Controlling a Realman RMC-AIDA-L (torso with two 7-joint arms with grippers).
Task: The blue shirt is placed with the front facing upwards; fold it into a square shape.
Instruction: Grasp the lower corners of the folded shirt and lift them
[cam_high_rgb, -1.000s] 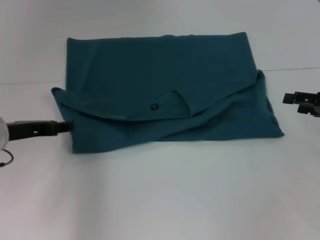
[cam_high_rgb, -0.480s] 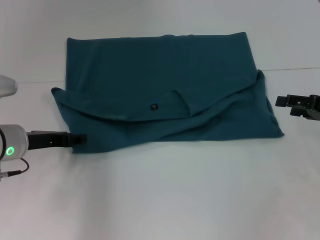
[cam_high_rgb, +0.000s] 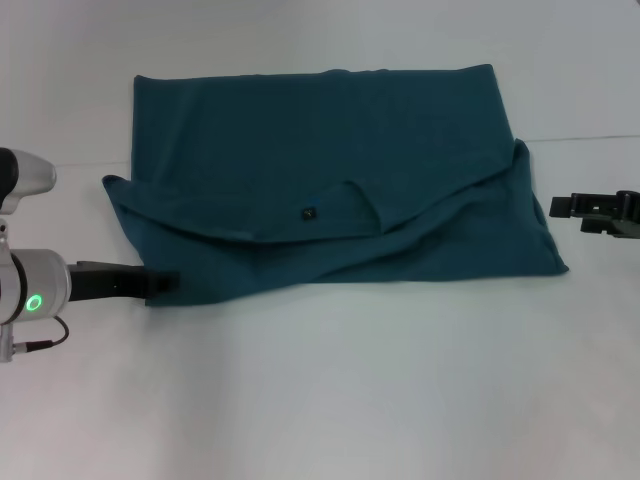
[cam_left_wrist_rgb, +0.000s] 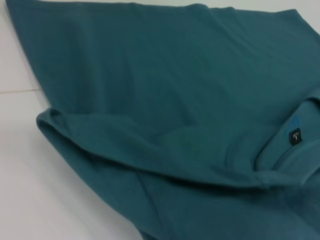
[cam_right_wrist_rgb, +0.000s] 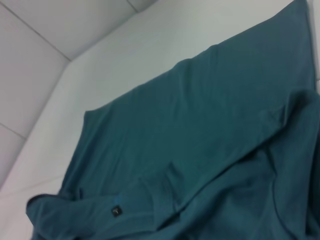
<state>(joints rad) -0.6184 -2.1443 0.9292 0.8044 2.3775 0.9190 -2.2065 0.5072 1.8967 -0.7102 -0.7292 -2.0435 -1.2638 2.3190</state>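
Observation:
The blue shirt (cam_high_rgb: 320, 170) lies folded over on the white table, with plain fabric up and no lettering showing. Its neck opening with a small dark label (cam_high_rgb: 309, 212) sits near the front middle. My left gripper (cam_high_rgb: 165, 283) reaches in low from the left and meets the shirt's near left corner. My right gripper (cam_high_rgb: 558, 207) hovers just off the shirt's right edge, apart from the cloth. The left wrist view shows the shirt (cam_left_wrist_rgb: 175, 100) and the label (cam_left_wrist_rgb: 295, 136). The right wrist view shows the shirt (cam_right_wrist_rgb: 210, 150) and the label (cam_right_wrist_rgb: 116, 211).
Bare white table (cam_high_rgb: 330, 400) spreads in front of the shirt and to both sides. A folded flap rises at the shirt's right side (cam_high_rgb: 520, 160). A white wall meets the table behind the shirt in the right wrist view.
My left arm has come nearer and to the right, its gripper sliding from the shirt's left edge to the near left corner. The right gripper edged slightly toward the shirt.

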